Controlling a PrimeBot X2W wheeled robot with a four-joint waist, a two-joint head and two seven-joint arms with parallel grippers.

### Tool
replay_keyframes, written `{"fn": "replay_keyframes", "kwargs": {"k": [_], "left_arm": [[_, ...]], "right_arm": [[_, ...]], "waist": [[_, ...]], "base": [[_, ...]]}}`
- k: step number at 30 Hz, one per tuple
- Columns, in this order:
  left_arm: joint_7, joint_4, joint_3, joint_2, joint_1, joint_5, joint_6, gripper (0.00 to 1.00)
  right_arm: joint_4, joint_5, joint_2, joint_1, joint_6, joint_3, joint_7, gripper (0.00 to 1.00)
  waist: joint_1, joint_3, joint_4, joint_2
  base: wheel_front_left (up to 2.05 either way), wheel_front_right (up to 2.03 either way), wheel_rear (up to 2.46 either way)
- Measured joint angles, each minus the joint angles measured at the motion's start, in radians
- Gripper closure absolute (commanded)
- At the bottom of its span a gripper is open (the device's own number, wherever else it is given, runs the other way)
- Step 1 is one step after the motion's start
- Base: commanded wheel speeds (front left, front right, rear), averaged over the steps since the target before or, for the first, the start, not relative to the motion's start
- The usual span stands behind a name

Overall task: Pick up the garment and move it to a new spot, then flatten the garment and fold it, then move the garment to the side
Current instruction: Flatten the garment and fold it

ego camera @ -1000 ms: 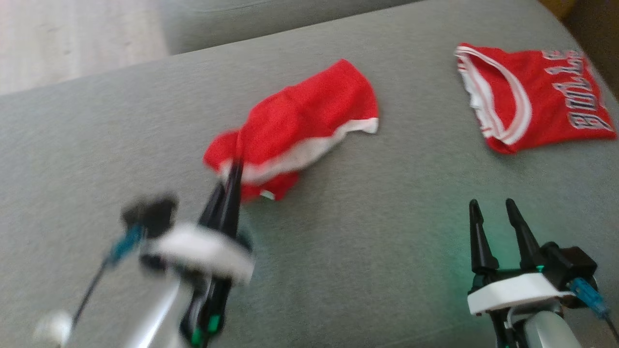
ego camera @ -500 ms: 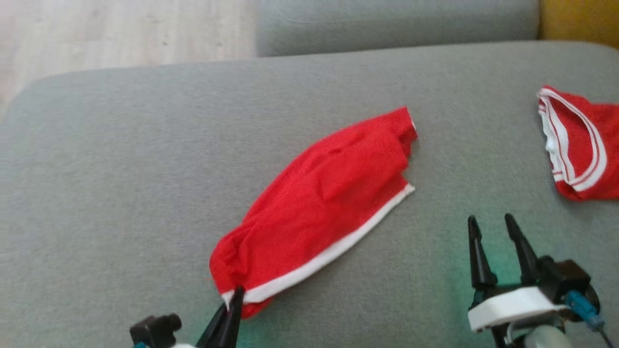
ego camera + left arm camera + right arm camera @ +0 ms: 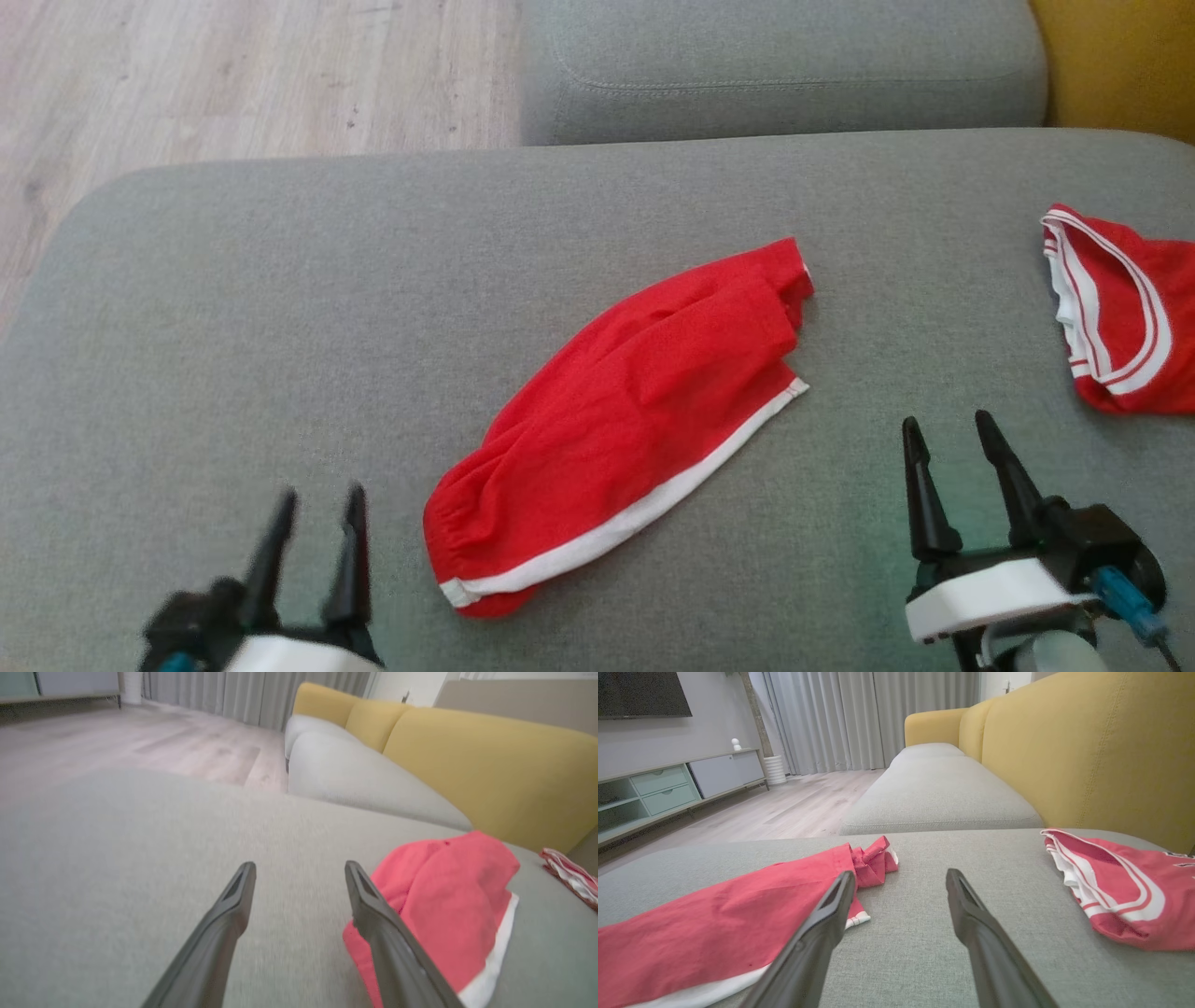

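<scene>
Jaws apart on both arms, red shorts between them, striped jersey farther right.

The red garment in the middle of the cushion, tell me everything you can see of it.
The red garment looks like thin fabric with a white stripe along one edge and a gathered band at its near end. It lies loosely bunched, slanting across the grey cushion, touching nothing else. The open left gripper sits beside it, apart.

Red shorts with a white band along one edge. Red jersey with white stripes round its opening. Plain grey woven sofa cushion. Mustard-yellow backrest. Pale wood-grain floor. Right tool black in the fingers, white at the collar.
</scene>
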Motion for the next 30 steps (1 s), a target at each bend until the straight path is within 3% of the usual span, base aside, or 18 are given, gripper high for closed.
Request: {"fn": "replay_keyframes", "kwargs": {"k": [6, 12, 20, 30], "left_arm": [[-0.003, -0.098, 0.183, -0.125, 0.088, 0.187, -0.041, 0.0], [-0.003, -0.064, 0.247, -0.185, 0.113, 0.353, -0.107, 0.0], [-0.003, -0.031, 0.253, -0.215, 0.107, 0.41, -0.156, 0.0], [-0.003, -0.008, 0.271, -0.223, 0.076, 0.432, -0.166, 0.0]], "right_arm": [[-0.028, -0.028, 0.0, 0.013, 0.0, -0.042, 0.0, 0.0], [-0.005, -0.063, 0.0, 0.022, 0.0, -0.063, 0.0, 0.0], [0.03, -0.042, 0.0, 0.053, 0.0, -0.071, 0.0, 0.0], [0.039, -0.014, 0.0, 0.051, 0.0, -0.051, 0.0, 0.0]], "waist": [[0.0, -0.015, 0.0, 0.0], [0.0001, -0.014, 0.003, 0.0], [0.0, -0.005, 0.0, 0.0], [0.0001, 0.015, -0.032, 0.0]], "base": [[0.0, 0.0, 0.0], [0.0, 0.0, 0.0], [0.0, 0.0, 0.0], [0.0, 0.0, 0.0]]}}
